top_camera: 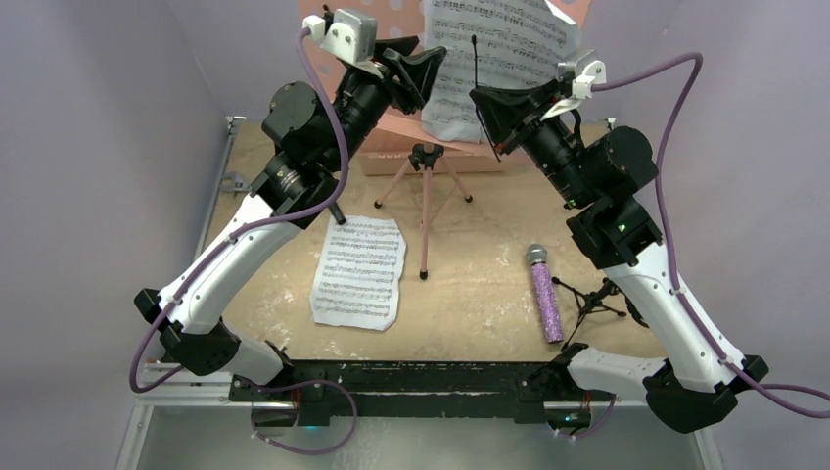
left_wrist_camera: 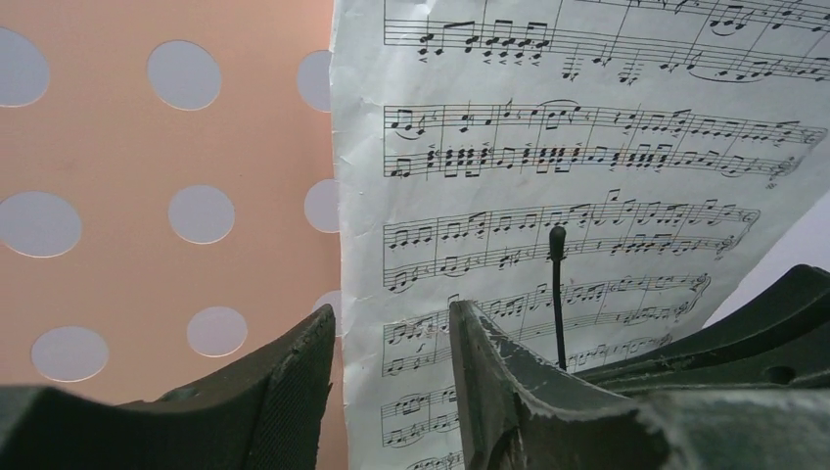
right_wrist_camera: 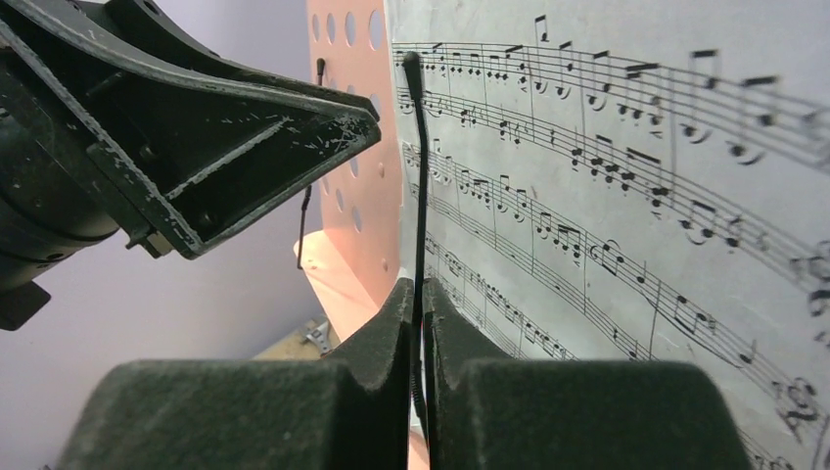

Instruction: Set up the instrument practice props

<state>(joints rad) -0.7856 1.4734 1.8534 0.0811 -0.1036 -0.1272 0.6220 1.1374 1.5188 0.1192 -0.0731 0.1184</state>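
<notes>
Pinching a black wire (right_wrist_camera: 420,176), right gripper (right_wrist_camera: 419,294) sits closed; left gripper (left_wrist_camera: 391,318) half-open, perhaps straddling the page (left_wrist_camera: 587,157).

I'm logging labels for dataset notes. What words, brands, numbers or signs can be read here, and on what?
No words, brands or numbers can be read.
Upright sheet-music page on the pink music stand: staves and notes only, no lettering legible.
Flat sheet-music page on the table: notation too small to read.
Purple microphone: no label visible.

readable text: none | sheet-music pages (top_camera: 359,271): printed notes only
</notes>
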